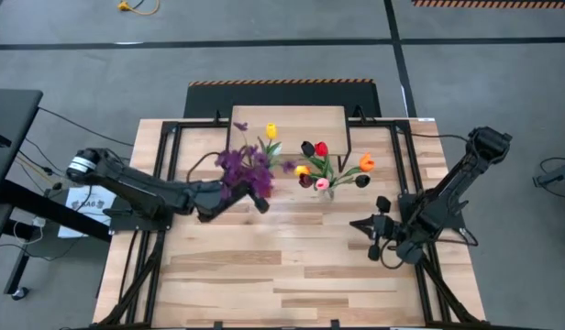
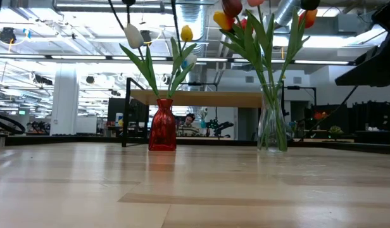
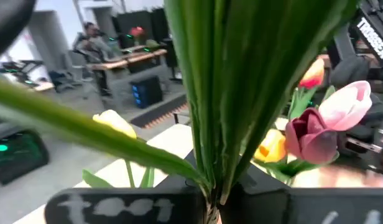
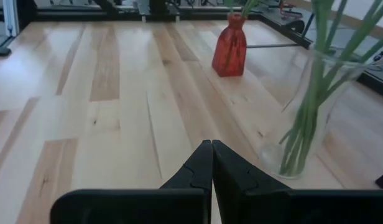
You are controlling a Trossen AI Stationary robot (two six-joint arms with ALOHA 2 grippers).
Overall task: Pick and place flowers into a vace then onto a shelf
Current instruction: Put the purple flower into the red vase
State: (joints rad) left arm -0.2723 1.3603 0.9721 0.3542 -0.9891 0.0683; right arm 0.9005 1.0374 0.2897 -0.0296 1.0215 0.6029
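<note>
Tulips already fill your two vases: mixed colours in the clear glass vase (image 2: 271, 120), a yellow and two white ones in the red vase (image 2: 162, 125). Your left gripper (image 1: 260, 203) is clamped on the purple blossom bunch (image 1: 243, 168), held aloft just beside the red vase, so that stem looks like the last to go in. Your right gripper (image 4: 211, 163) waits pinched shut and empty, the glass vase near its fingertips. Neither vase stands on the shelf (image 1: 288, 124) yet.

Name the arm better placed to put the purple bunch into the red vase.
Left. Its claw is shut on the purple bunch, near the red vase. The right claw is shut and empty, low over the table, nearer the clear glass vase.
</note>
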